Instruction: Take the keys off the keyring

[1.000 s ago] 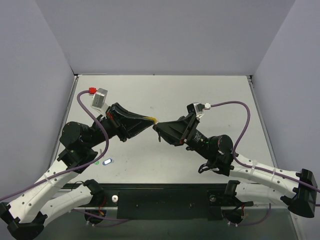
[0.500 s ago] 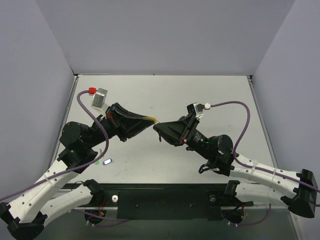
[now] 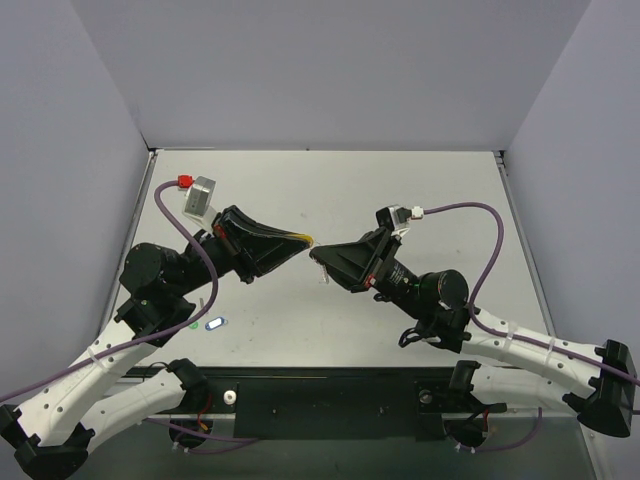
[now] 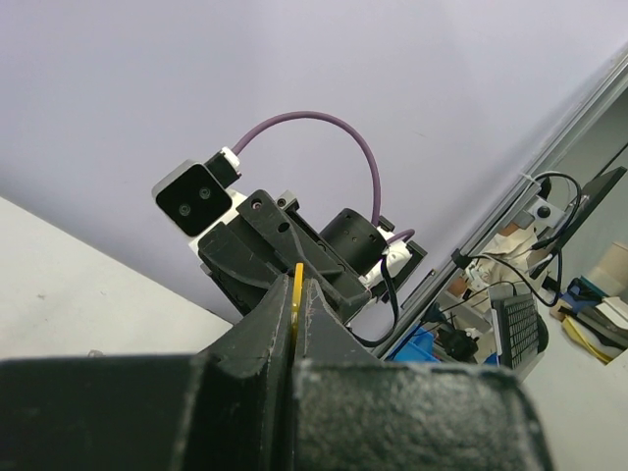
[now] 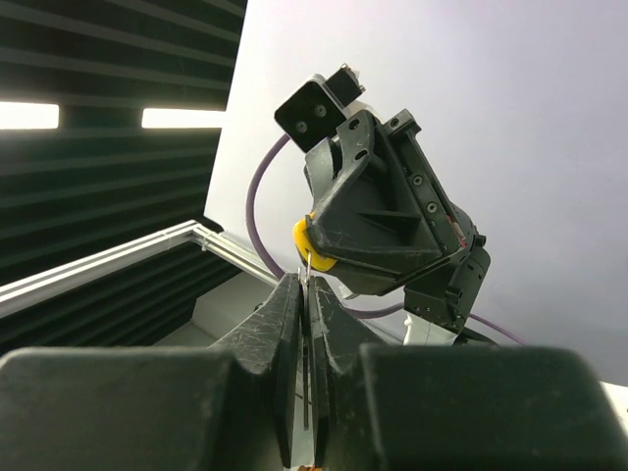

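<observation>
My left gripper is shut on the small yellow tag of the keyring and holds it above the table's middle. In the left wrist view the tag stands edge-on between the closed jaws of that gripper. My right gripper faces it tip to tip, almost touching. In the right wrist view the right gripper is shut on a thin silver-grey key, whose top reaches the thin metal ring hanging from the yellow tag.
A white-and-blue tag and a green tag lie on the grey table near the left arm's base. Grey walls close the table at the back and both sides.
My right gripper has closed further, still tip to tip with the left gripper. The left arm has not moved.
</observation>
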Robot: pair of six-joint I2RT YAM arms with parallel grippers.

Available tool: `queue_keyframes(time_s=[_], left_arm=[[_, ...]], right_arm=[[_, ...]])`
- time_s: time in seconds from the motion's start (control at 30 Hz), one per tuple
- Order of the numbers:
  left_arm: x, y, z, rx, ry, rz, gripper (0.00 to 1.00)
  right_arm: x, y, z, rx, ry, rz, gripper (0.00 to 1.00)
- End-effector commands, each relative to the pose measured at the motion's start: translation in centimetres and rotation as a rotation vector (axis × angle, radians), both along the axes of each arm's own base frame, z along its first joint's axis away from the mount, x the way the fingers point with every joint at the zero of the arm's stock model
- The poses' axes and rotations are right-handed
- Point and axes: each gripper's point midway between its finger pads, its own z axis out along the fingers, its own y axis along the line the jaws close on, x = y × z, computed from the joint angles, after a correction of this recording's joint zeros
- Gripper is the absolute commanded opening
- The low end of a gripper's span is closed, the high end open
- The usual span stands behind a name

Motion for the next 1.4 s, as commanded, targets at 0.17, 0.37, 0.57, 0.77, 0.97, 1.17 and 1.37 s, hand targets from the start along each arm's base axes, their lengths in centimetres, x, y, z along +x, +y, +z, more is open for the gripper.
queue_keyframes(time_s=[0.17, 0.37, 0.57, 0.77, 0.97, 1.17, 1.37], left_arm=[[-0.7, 0.7, 1.5, -0.010, -0.032, 0.011, 0.00], [-1.0, 1.2, -0.3, 0.080, -0.009, 0.033, 0.27], [-2.1, 3.2, -2.4, 0.218, 0.030, 0.088, 0.57], [-3.7, 4.7, -3.6, 0.289, 0.030, 0.081, 0.57], [-4.7, 4.6, -5.0, 0.355, 0.018, 0.028, 0.54], [-5.4, 4.4, -4.9, 0.281, 0.010, -0.011, 0.49], [-5.5, 4.1, -6.2, 0.245, 0.037, -0.034, 0.43]], right_arm=[[-0.3, -1.5, 1.3, 0.032, -0.041, -0.032, 0.00], [-0.5, -0.5, -1.1, -0.170, -0.062, -0.045, 0.00], [-1.8, -1.1, -5.7, -0.571, -0.197, -0.052, 0.00], [-4.4, -2.1, -8.3, -0.822, -0.392, 0.077, 0.00], [-5.8, -1.4, -8.9, -0.899, -0.538, 0.185, 0.00], [-6.8, -0.7, -8.9, -0.920, -0.671, 0.263, 0.00], [-7.3, -0.1, -7.5, -0.890, -0.762, 0.293, 0.00]])
